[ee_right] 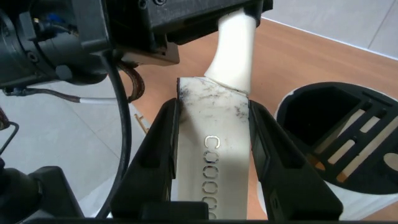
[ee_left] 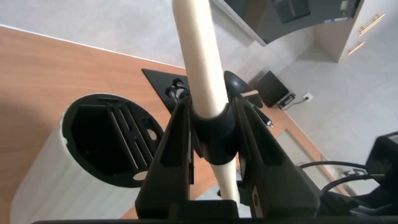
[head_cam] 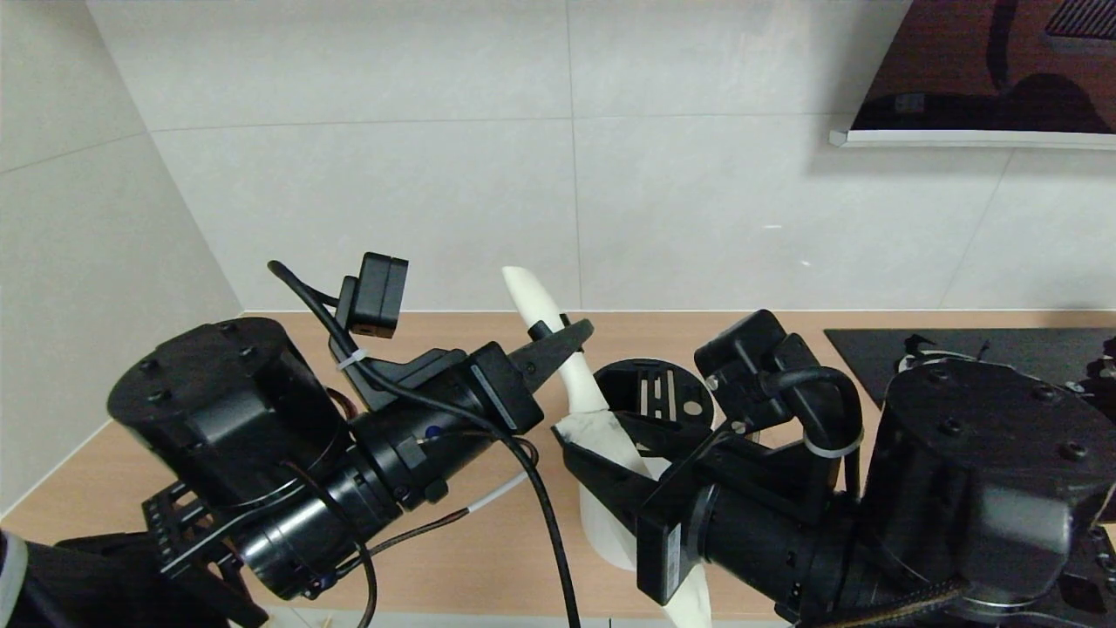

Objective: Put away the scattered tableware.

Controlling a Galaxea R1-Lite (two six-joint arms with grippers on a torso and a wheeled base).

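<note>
A white knife [head_cam: 538, 301] is held in the air between both arms, above the wooden counter. My left gripper [head_cam: 558, 336] is shut on its round handle [ee_left: 199, 56], which sticks up toward the wall. My right gripper [head_cam: 602, 445] is shut on the flat blade [ee_right: 214, 137], whose upper edge carries dark smudges. Just behind and below the knife stands a white utensil holder [head_cam: 602, 523] with a black slotted insert [head_cam: 654, 397]. The holder [ee_left: 43, 168] is to one side of the handle, its rim [ee_right: 292, 99] close to the blade.
A black mat [head_cam: 872, 349] with small dark items lies on the counter at the right. Tiled walls close off the back and left, meeting in a corner. A dark cabinet [head_cam: 985, 70] hangs at the upper right. Bare wooden counter [head_cam: 113, 471] lies left of the holder.
</note>
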